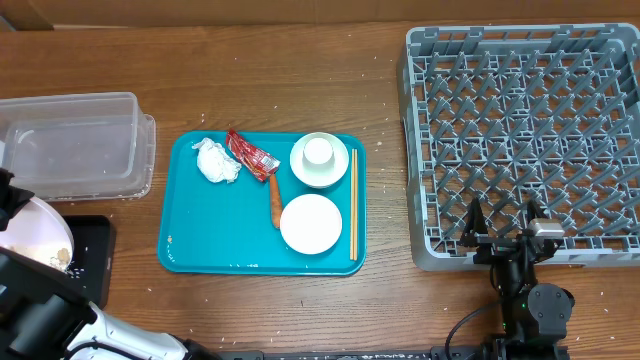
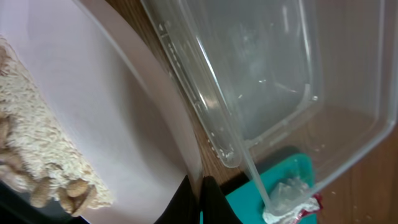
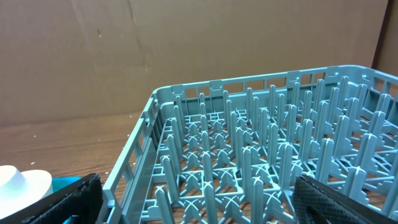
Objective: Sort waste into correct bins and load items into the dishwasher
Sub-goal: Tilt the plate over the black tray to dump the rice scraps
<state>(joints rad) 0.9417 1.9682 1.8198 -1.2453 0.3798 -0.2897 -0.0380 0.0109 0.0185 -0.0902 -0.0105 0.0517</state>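
Left hand (image 2: pixel 200 190) pinches the white plate (image 2: pixel 124 106) by its rim, a grip seen in its wrist view and overhead; rice scraps (image 2: pixel 37 149) lie on the plate. Overhead, the plate is partly over the black tray (image 1: pixel 95 250), near the clear tub (image 1: pixel 70 140). On the wooden tabletop (image 1: pixel 300 80), the teal tray (image 1: pixel 210 230) carries tissue (image 1: pixel 215 160), wrapper (image 1: pixel 250 157), carrot stick (image 1: pixel 275 200), bowl (image 1: pixel 311 222), second bowl (image 1: pixel 300 172) with cup (image 1: pixel 318 152), chopsticks (image 1: pixel 353 205). Right hand (image 1: pixel 500 220) is spread at the near edge of the grey rack (image 1: pixel 412 150).

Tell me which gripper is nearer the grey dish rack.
Right. Right gripper hovers at the dish rack, front edge; left gripper holds the plate across the table.
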